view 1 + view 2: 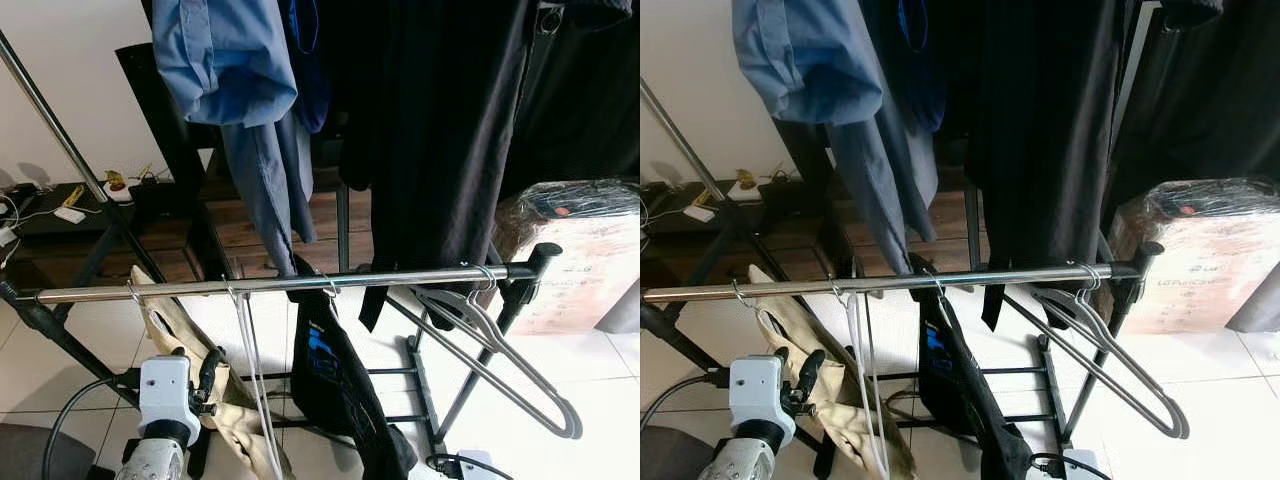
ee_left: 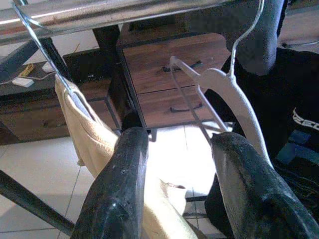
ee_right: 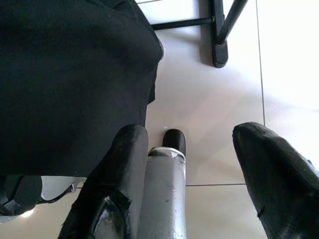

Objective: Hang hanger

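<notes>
A chrome rail point(image 1: 300, 283) crosses the rack in front of me. From it hang a beige garment point(image 1: 185, 335), a bare white hanger point(image 1: 250, 350), a black garment point(image 1: 335, 385) and two bare grey hangers point(image 1: 490, 340) near the right end. My left gripper point(image 1: 200, 358) is low on the left, below the rail and beside the beige garment. It is open, with nothing between its fingers. In the left wrist view the white hanger point(image 2: 224, 84) hangs just beyond the open gripper point(image 2: 180, 139). My right gripper point(image 3: 192, 134) is open and points down at the floor beside black cloth point(image 3: 65, 74).
A blue shirt point(image 1: 240, 90) and dark clothes point(image 1: 440, 130) hang from a higher rail. A wrapped box point(image 1: 590, 250) stands on the right. Behind the rack are wooden drawers point(image 1: 250, 230), with cables and a power strip point(image 1: 70, 213) on the left. The rack's legs point(image 1: 440, 400) stand on white tile.
</notes>
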Robot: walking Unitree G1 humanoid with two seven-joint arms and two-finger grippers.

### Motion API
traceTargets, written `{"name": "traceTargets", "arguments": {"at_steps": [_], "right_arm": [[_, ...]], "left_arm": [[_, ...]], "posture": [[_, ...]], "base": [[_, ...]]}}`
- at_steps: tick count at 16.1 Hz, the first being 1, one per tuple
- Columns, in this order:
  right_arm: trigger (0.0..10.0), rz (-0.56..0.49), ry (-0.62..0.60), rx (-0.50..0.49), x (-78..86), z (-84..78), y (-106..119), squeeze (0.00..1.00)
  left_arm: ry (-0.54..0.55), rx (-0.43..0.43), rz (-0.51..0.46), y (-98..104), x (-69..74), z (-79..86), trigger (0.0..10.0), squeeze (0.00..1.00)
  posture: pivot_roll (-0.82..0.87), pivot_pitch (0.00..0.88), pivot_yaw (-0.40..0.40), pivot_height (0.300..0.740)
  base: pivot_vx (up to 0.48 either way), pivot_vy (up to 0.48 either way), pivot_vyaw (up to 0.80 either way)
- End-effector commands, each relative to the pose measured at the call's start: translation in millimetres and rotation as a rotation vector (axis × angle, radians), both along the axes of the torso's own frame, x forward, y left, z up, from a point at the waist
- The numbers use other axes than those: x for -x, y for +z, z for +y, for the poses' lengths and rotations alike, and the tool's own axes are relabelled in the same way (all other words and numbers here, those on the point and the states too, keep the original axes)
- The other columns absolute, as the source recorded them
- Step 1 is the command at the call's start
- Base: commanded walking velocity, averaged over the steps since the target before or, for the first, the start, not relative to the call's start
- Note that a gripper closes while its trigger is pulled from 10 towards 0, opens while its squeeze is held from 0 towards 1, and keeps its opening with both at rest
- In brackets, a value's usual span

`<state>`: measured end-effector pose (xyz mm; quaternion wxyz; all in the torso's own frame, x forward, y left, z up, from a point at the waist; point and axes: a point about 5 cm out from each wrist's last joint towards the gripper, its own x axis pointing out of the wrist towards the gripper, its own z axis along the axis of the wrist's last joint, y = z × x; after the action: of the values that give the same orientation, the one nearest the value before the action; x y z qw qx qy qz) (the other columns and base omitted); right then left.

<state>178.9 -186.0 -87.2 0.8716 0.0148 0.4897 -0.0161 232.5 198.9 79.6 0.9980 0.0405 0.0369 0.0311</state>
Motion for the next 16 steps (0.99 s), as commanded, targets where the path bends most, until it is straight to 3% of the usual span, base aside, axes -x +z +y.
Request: {"name": "traceTargets", "arguments": {"at_steps": [1,16], "right_arm": [[10.0,0.014,-0.014,-0.011,3.0,1.4,-1.7,0.0],[10.0,0.02,-0.012,-0.015,3.6,1.8,-2.0,0.0]], "left_arm": [[0.023,0.009,0.018,-3.4,0.9,5.3,10.0,0.0],[0.026,0.01,0.023,-4.2,1.4,6.0,10.0,0.0]], "posture": [[-0.1,0.088,0.059,0.74],[-0.1,0.097,0.059,0.74]], "base": [[-0.24,0.0,0.0],[-0.271,0.0,0.0]]}}
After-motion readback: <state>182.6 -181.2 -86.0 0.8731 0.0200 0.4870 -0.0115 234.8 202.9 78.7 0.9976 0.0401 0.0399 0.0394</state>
